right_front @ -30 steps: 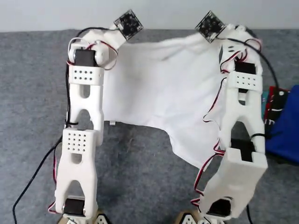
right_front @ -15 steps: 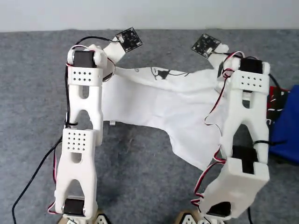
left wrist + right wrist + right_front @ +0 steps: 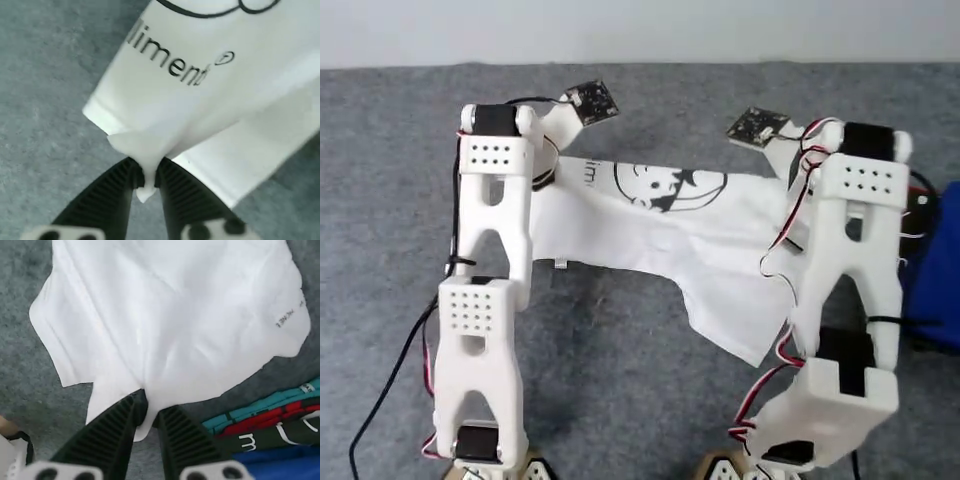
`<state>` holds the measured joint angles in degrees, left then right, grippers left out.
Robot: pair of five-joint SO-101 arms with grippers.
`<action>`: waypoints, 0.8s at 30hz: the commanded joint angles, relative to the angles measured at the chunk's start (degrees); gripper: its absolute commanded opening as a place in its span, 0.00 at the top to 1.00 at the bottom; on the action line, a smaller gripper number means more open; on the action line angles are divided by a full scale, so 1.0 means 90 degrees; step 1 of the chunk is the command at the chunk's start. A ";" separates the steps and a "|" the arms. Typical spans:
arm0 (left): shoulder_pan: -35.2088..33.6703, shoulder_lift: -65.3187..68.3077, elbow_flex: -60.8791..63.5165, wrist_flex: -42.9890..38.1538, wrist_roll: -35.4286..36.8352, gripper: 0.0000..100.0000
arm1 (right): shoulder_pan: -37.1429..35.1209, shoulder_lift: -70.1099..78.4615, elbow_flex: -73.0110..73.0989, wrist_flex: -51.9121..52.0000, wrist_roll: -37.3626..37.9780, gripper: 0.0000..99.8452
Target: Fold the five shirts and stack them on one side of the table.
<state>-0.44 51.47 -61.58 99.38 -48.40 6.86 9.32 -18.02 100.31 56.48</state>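
Observation:
A white shirt [image 3: 660, 235] lies spread on the grey table between my two arms. Its far edge is lifted and turned toward the near side, so a black print [image 3: 670, 185] faces up. One sleeve [image 3: 740, 325] trails toward the near right. In the left wrist view my left gripper [image 3: 145, 181] is shut on a pinched corner of the white shirt [image 3: 200, 95], just below the lettering. My right gripper [image 3: 146, 415] is shut on a bunched edge of the same shirt [image 3: 175, 315]. In the high view the arms' upper links hide both pinch points.
A stack of folded shirts sits at the table's right edge, blue on top [image 3: 932, 270]. Its teal, red and dark layers [image 3: 270, 426] show beside the white shirt. Bare grey table [image 3: 620, 400] lies in front of the shirt, between the arm bases.
Both arms drew back toward the near side, pulling the shirt's far edge with them. That edge folded over and the black print came into sight.

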 commanded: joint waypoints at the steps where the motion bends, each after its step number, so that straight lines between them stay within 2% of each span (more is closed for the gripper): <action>1: -0.0059 -0.1035 0.1001 0.0117 -0.0147 0.99 | 0.0044 -0.0562 -0.0332 0.0298 -0.0342 0.99; 11: -0.0059 -0.1172 0.1402 0.0107 -0.0127 0.99 | -0.0063 -0.1773 0.2129 0.0278 -0.0391 0.99; 19: -0.0059 -0.1172 0.1421 0.0117 0.0039 0.99 | -0.0054 -0.1900 0.3302 -0.0073 -0.0410 0.99; 21: -0.0059 -0.1172 0.1421 0.0127 0.0039 0.96 | -0.0024 -0.1900 0.3458 -0.0239 -0.0400 0.96; 24: -0.0078 -0.1250 0.1411 0.0127 0.0059 0.89 | -0.0005 -0.1900 0.3516 -0.0190 -0.0400 0.86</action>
<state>-0.44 45.67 -48.48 99.30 -48.48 6.86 -4.92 13.80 98.64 53.14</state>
